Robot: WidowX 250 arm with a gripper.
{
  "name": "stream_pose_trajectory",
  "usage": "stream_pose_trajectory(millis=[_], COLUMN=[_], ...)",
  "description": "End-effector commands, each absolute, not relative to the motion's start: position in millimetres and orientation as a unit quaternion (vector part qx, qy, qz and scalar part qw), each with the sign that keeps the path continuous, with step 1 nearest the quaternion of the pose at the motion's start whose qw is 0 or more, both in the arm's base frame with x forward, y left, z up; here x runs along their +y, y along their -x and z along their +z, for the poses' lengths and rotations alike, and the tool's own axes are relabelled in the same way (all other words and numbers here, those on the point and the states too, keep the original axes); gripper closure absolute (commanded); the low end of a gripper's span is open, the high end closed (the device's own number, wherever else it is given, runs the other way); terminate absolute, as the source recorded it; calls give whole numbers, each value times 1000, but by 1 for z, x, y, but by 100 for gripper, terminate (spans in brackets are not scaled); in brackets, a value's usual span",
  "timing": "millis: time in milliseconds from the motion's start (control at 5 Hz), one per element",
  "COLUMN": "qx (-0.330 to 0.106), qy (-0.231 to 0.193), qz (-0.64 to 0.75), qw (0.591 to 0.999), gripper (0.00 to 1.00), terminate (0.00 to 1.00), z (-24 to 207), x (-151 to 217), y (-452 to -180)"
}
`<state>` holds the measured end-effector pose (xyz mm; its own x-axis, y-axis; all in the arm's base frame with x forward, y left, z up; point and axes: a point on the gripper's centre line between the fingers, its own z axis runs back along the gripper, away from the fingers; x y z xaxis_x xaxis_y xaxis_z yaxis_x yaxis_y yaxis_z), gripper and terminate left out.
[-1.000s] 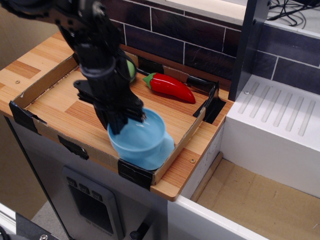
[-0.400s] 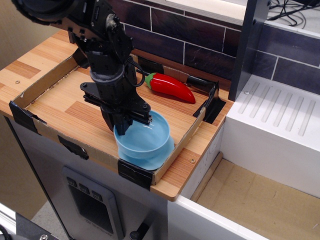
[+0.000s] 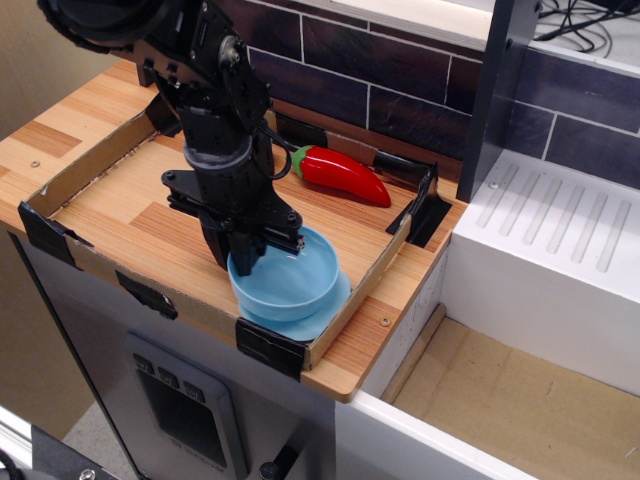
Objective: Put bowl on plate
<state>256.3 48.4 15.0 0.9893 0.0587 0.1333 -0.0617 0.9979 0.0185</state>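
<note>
The light blue bowl (image 3: 290,280) stands upright on the light blue plate (image 3: 332,308) in the near right corner of the cardboard tray (image 3: 95,170). Only a sliver of the plate's rim shows under the bowl at its right and front. My black gripper (image 3: 262,248) comes down from the upper left and is at the bowl's far left rim, with its fingers astride the rim. Whether the fingers still pinch the rim I cannot tell.
A red pepper (image 3: 340,174) lies at the tray's back right. A green object is mostly hidden behind my arm. A white dish rack (image 3: 560,230) and a dark post (image 3: 500,90) stand to the right. The counter edge runs just in front of the tray.
The bowl has come down from a tilted, lifted pose to sit level on the plate. My gripper has lowered with it and shifted slightly right.
</note>
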Motion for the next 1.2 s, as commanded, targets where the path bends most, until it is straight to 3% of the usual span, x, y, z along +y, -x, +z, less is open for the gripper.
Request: stream_pose_trajectory(millis=[0,400,600,800,1000], qx=[-73,-98,-93,-93,-93], qy=[7,12,-42,-42,-42], qz=[20,44,40,40,40], qw=[997,994,994,994,994], gripper=[0,0,0,0,0], terminate=[0,0,0,0,100], z=[34,67,75,75,75], x=[50,71,82,82,82], y=[-258,-259,-263,-263,-263])
